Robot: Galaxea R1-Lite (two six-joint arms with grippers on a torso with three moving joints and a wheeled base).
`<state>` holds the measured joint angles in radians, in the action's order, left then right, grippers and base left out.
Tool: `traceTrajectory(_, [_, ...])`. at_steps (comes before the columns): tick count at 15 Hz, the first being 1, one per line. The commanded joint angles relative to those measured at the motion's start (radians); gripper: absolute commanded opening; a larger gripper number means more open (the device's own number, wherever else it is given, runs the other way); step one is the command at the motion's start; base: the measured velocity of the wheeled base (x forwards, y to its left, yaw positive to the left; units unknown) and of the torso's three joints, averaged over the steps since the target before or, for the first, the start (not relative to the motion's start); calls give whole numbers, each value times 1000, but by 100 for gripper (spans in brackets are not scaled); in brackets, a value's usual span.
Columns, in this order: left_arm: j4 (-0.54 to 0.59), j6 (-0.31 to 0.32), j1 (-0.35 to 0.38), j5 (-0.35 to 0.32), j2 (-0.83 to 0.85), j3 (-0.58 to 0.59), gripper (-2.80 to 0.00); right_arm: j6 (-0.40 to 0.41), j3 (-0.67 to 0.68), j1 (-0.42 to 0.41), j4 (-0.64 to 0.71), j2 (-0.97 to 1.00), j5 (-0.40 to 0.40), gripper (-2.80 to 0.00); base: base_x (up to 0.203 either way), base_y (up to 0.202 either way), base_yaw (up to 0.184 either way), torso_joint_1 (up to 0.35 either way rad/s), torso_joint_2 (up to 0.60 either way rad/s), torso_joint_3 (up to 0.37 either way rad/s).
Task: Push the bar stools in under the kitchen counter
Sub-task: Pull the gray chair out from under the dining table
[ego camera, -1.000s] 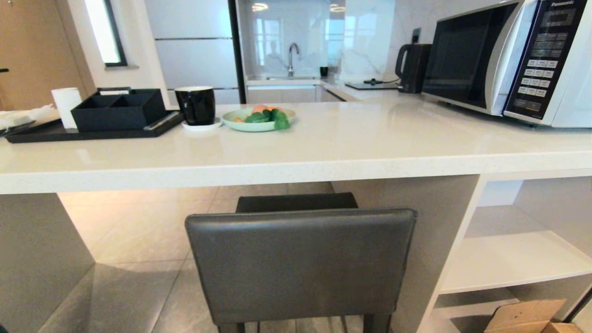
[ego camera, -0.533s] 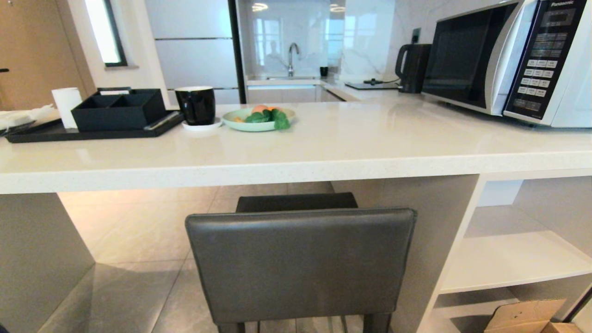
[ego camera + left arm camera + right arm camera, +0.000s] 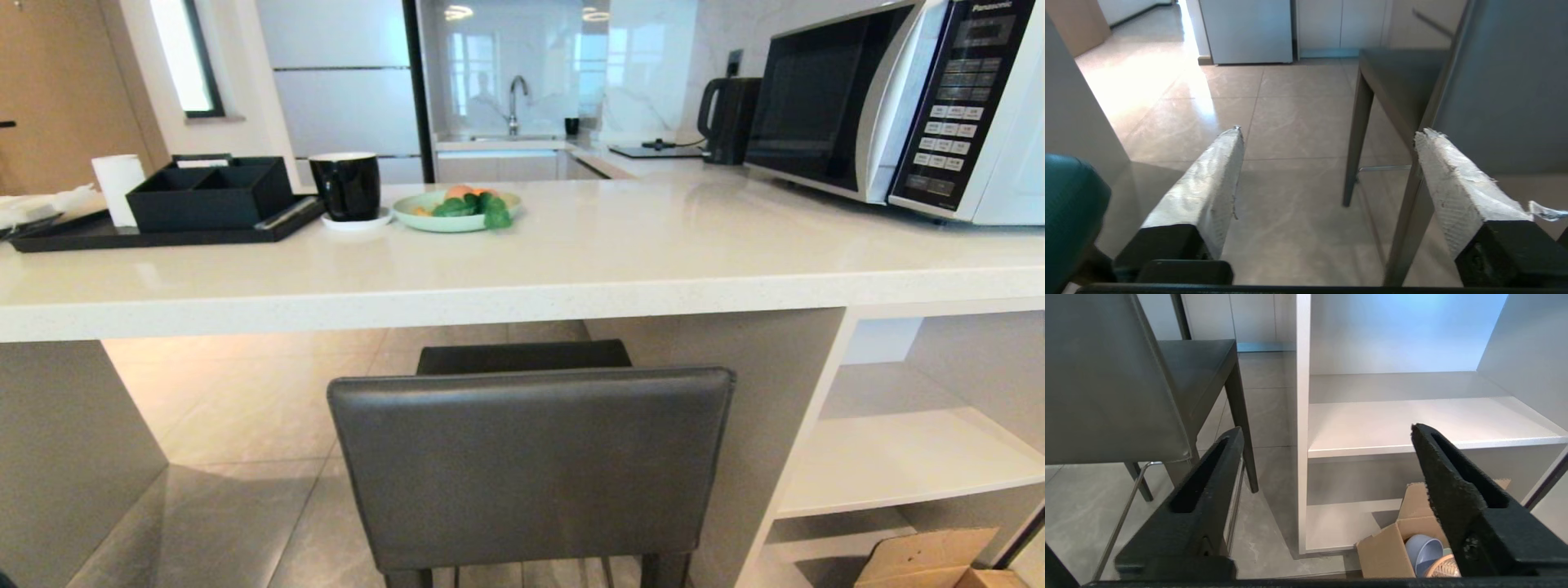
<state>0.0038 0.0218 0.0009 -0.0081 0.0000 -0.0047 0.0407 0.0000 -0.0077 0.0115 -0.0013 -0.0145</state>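
1. The grey stool point(image 3: 531, 465) stands on the floor at the desk's point(image 3: 522, 278) near edge, seat partly under the top, backrest outside it. A teal stool point(image 3: 1069, 212) shows only as a padded edge just beside the left hand point(image 3: 1327, 136).
2. Both hands hang spread wide and empty: the left hand near the grey stool's left side, the right hand point(image 3: 1327, 433) between that stool and the white shelf cubbies point(image 3: 1412, 428).
3. Risk: an off-centre shove could swing the stool so its right legs strike the slab panel point(image 3: 775, 392); a high push might tip it.
4. The backrest's long axis runs parallel to the desk's near edge; the seat faces inward, under the desk.
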Motion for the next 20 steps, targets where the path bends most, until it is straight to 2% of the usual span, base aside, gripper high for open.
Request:
traceTrajectory(1, [3, 42, 1, -9, 0, -3, 0, 13, 0, 0, -2, 0, -10, 0, 0, 0, 0, 0, 0, 0])
traceTrajectory(4, [21, 42, 1, -21, -1, -23, 0, 40, -49, 0, -1, 3, -51, 0, 0, 0, 0, 0, 0, 0])
traceTrajectory(7, [34, -38, -5, -108, 137, -207, 0, 39, -161, 2, 7, 160, -123, 0, 0, 0, 0, 0, 0, 0])
traceTrajectory(8, [18, -72, -25, -137, 238, -252, 0, 35, -192, 4, -3, 233, -155, 0, 0, 0, 0, 0, 0, 0])
traceTrajectory(10, [-94, -117, -126, -188, 407, -281, 0, 25, -227, 7, -53, 371, -233, 0, 0, 0, 0, 0, 0, 0])
traceTrajectory(11, [-169, -131, -157, -245, 479, -272, 0, 22, -235, 8, -86, 437, -274, 0, 0, 0, 0, 0, 0, 0])
traceTrajectory(13, [-274, -149, -191, -412, 582, -240, 0, 19, -244, 9, -135, 547, -383, 0, 0, 0, 0, 0, 0, 0])
traceTrajectory(17, [-310, -155, -207, -688, 654, -208, 0, 18, -237, 19, -198, 699, -614, 0, 0, 0, 0, 0, 0, 0])
traceTrajectory(18, [-322, -155, -204, -727, 682, -199, 0, 18, -226, 30, -240, 734, -659, 0, 0, 0, 0, 0, 0, 0])
traceTrajectory(20, [-384, -155, -201, -748, 758, -167, 0, 18, -214, 62, -306, 819, -706, 0, 0, 0, 0, 0, 0, 0])
